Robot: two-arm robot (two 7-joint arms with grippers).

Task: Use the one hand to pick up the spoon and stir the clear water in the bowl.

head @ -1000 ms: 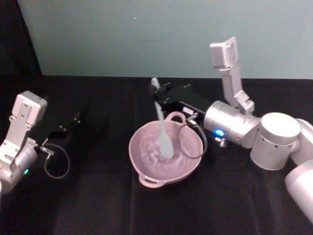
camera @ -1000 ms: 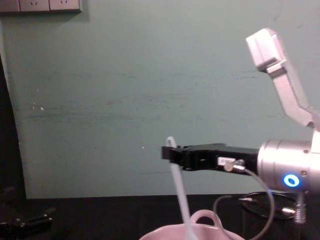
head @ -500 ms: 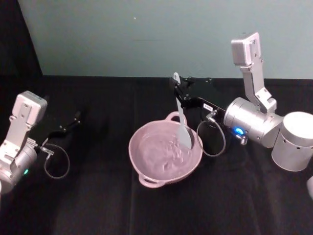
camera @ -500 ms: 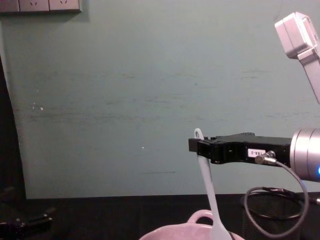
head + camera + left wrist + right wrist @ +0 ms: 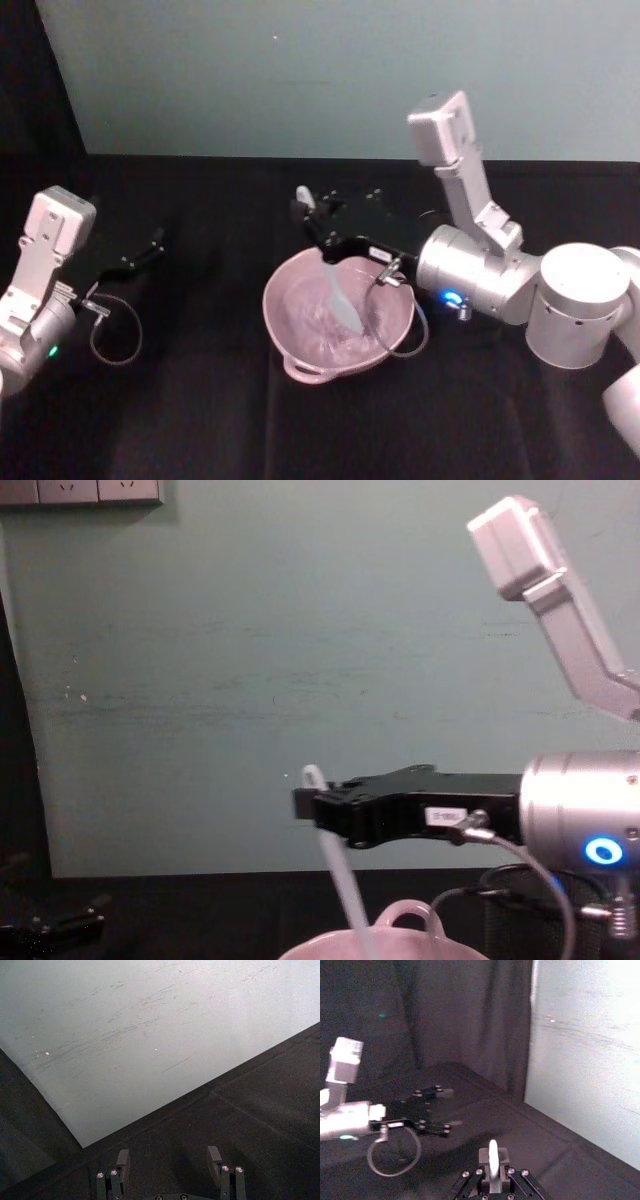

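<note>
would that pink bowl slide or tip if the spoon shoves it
Probably not tip: the glossy pale pink ceramic bowl looks wide and low. On the black cloth it should slide little. The slim white plastic spoon in the right gripper would likely flex first. Left gripper sits parked.

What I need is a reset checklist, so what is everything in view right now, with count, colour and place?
bowl: one, pale pink, centre of the table, loop handles on its rim
spoon: one, white, tilted, head down inside the bowl, handle end up
table cloth: one, black, under everything
wall: one, pale green, behind the table
wall sockets: at least two, light grey, top left of the wall in the chest view
curtain: one, dark, on the left beside the wall
right gripper: one, black, over the bowl's far rim, jaws shut on the spoon's handle
left gripper: one, black, parked low at the table's left, jaws open, holding nothing
</note>
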